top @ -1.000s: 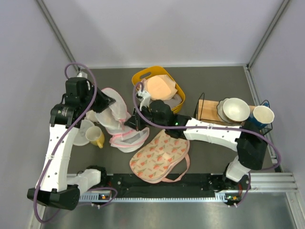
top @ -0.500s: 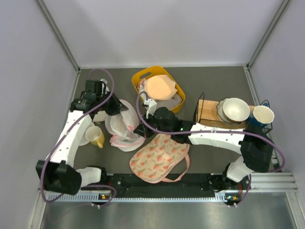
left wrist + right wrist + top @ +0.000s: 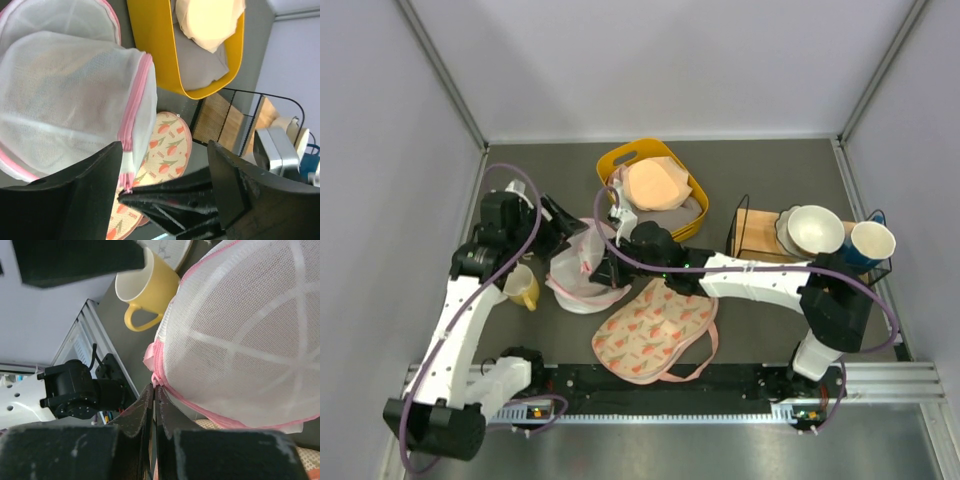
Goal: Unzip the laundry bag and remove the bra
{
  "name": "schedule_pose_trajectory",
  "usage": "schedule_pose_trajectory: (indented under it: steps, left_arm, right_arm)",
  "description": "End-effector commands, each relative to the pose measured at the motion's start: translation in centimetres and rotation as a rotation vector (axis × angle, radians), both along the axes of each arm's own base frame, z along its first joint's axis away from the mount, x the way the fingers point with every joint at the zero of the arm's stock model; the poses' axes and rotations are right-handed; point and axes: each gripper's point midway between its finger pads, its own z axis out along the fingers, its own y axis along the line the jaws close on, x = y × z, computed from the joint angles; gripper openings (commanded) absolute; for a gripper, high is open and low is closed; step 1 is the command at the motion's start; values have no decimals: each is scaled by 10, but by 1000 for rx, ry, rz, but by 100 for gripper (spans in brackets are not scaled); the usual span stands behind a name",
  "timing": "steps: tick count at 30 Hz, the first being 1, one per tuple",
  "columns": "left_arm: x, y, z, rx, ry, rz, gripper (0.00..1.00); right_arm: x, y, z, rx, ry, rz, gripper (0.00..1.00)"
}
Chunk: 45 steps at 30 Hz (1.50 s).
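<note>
Okay, your right gripper is pinched tight on the pink zipper at the laundry bag's three o'clock rim, fingers pressed together with the pink tape between them. Your left gripper hangs at the bag's eleven o'clock with its fingers spread wide and nothing between them. So only one arm has a hold on the bag.

The bag sits left of centre on the table. The yellow mug is at its nine o'clock and the tulip-print pouch is at its five o'clock.

As for the bra, I can't make it out through the mesh. Don't confuse it with the pale peach one in the yellow basket at one o'clock.

My read is that the zip won't run cleanly unless the bag is anchored. Bring the open left fingers down onto the mesh rim just beside the zipper line and close on fabric, not on the teeth. Then draw the right pinch along the curve of the rim instead of straight out, keeping the pull low. If the whole bag slides toward the mug, stop and re-anchor. I can't tell how far the zip is open.
</note>
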Motion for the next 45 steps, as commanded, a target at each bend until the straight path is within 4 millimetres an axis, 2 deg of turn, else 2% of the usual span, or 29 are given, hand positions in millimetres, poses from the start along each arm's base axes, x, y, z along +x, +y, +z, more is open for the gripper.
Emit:
schedule_pose_trajectory:
  steps: [1,6,9,11,13,14,15,17,18,21,22,26,29,32,34,35,36,37,38,39,41,42,44,45]
  left_arm:
    - [-16,-6,-13,-97,38,29,73]
    - [-19,-20,-38,-126,97,-31,66]
    - [-17,-25,-41,-126,99,-48,56]
    - [-14,-27,-40,-126,92,-55,31]
    - [-8,-26,-34,-112,72,-60,0]
    - [-11,-23,-33,-96,88,-57,0]
    - [-5,-18,-15,-70,52,-37,0]
    - [-3,-11,2,-26,17,-30,0]
    - [3,-10,23,-20,-37,-24,0]
    - [10,-10,47,-14,-85,-32,0]
    - [11,-11,50,-10,-89,-41,0]
    - [20,-10,58,-1,-101,-51,0]
    - [29,-5,63,13,-118,-36,0]
    - [39,-6,58,17,-112,-48,0]
    - [48,-7,48,26,-99,-52,0]
    - [54,-8,45,28,-107,-58,0]
    - [61,-9,33,35,-76,-60,4]
    - [63,-9,27,38,-59,-63,10]
    - [63,-10,23,38,-37,-66,19]
    - [64,-13,24,25,-22,-82,25]
    - [60,-13,22,15,2,-80,43]
    - [56,-13,30,8,-27,-73,51]
    - [49,-9,34,14,-44,-53,69]
    - [41,-5,43,11,-68,-31,82]
  right_arm:
    - [8,-1,22,78,-12,-12,0]
    - [8,2,21,84,-5,-2,0]
    - [9,1,20,81,-4,-8,0]
    - [9,0,20,75,-7,-9,0]
    - [11,-3,23,71,-19,-24,0]
    - [12,-5,22,63,-22,-33,0]
    - [16,-10,21,50,-25,-49,0]
    - [18,-19,17,31,-25,-68,0]
    - [18,-22,11,16,-22,-70,0]
    - [15,-32,-7,-15,3,-71,0]
    - [14,-36,-16,-31,15,-76,0]
    - [10,-49,-26,-46,12,-89,0]
    - [5,-55,-19,-27,-6,-79,0]
    - [-1,-55,6,21,-46,-58,0]
    - [0,-53,29,51,-96,-55,0]
    - [1,-53,34,53,-103,-59,0]
    - [3,-48,46,70,-113,-60,0]
    - [6,-45,46,64,-110,-61,0]
    - [8,-41,46,60,-108,-59,0]
    - [11,-35,55,67,-110,-57,0]
    - [14,-26,48,49,-95,-50,0]
    - [15,-23,50,63,-93,-50,0]
    - [16,-19,46,60,-86,-45,0]
    - [17,-18,47,61,-86,-45,0]
